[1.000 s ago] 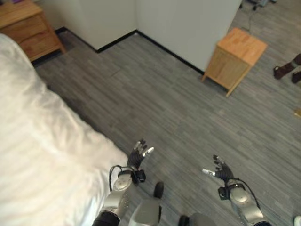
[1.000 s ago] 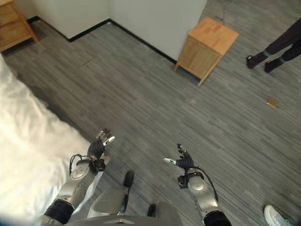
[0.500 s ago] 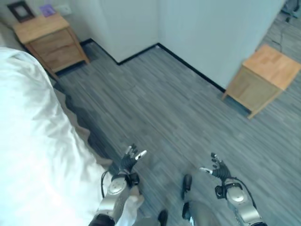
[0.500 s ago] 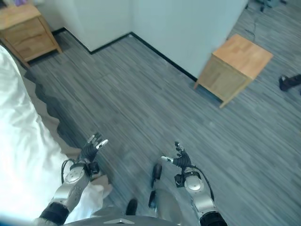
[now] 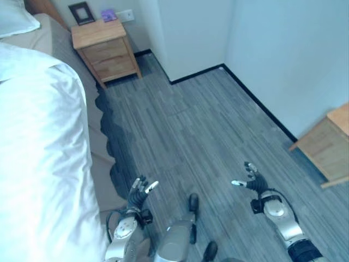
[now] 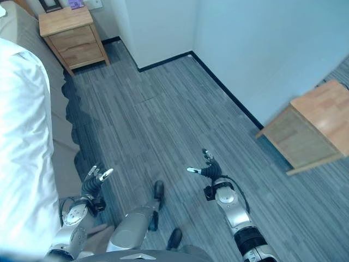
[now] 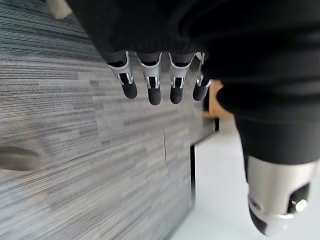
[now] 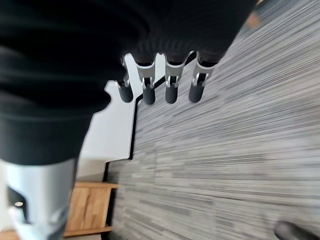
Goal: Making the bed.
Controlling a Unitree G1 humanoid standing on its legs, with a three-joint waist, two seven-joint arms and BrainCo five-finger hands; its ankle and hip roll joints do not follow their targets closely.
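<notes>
The bed [image 5: 82, 136] runs along the left side, covered by a white duvet [image 5: 38, 164] over a beige sheet, with a pillow [image 5: 16, 22] at its far end. My left hand [image 5: 137, 192] hovers open and holds nothing just off the bed's near side, over the grey floor. My right hand [image 5: 252, 181] is open too, held out over the floor further right. Both wrist views show straight fingers [image 7: 150, 85] and fingers [image 8: 167, 82] with floor, white wall and wooden furniture beyond them.
A wooden nightstand [image 5: 104, 48] with a small picture frame [image 5: 82, 12] stands at the head of the bed. A white wall corner [image 5: 191, 33] juts out behind. Another wooden side table [image 6: 308, 128] stands at the right by the wall.
The camera has swung round, bringing the bed's head, pillow and nightstand into view and pushing the side table to the right edge. Both hands stay open and empty.
</notes>
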